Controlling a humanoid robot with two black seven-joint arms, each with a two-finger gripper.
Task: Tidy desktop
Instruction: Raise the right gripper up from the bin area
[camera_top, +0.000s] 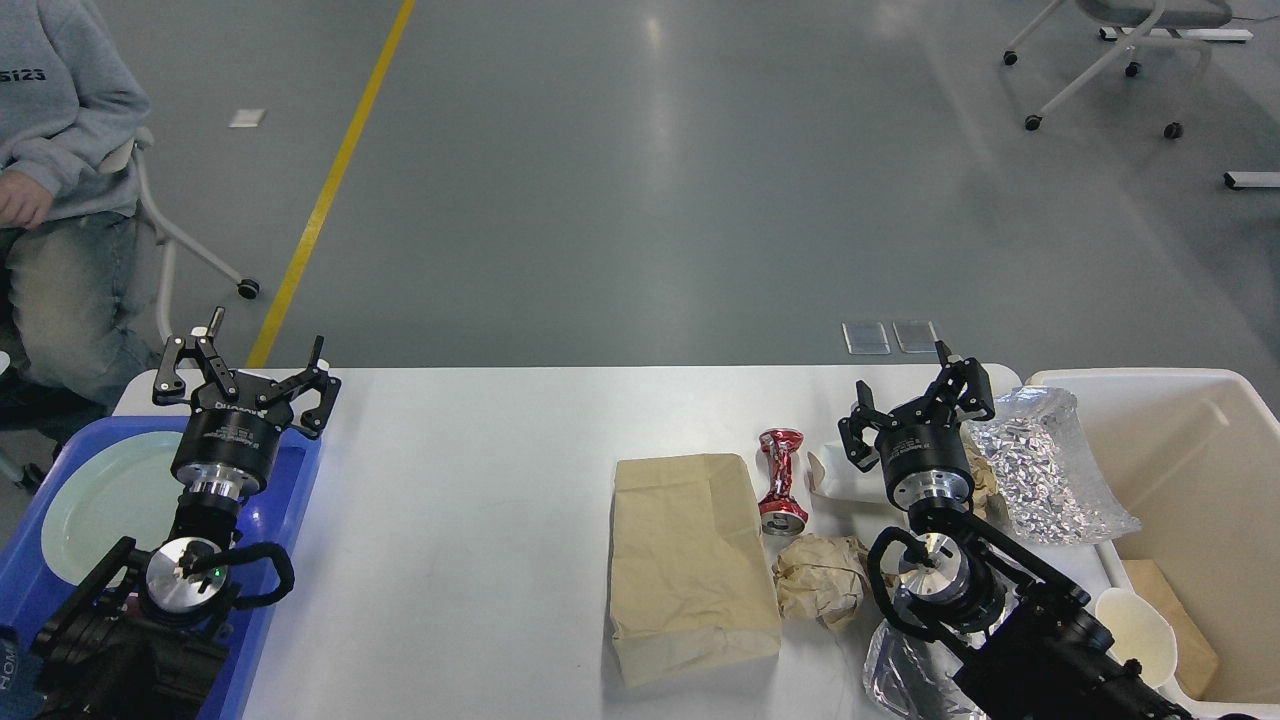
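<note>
The white desktop (480, 520) spans the lower view. On its right half lie a flat brown paper bag (690, 560), a crushed red can (783, 480), a crumpled brown paper ball (822, 592), a white paper container (840, 476) and crinkled foil (1045, 475). My right gripper (915, 400) stands open over the white container, holding nothing. Above the right rim of the blue tray (290, 520) my left gripper (245, 375) is open and empty.
A pale green plate (95, 505) lies in the blue tray. A beige bin (1200, 500) at the right edge holds brown paper, and a white cup (1135, 625) is outside it by its left rim. More foil (900, 680) lies under my right arm. A seated person (50, 150) is at far left.
</note>
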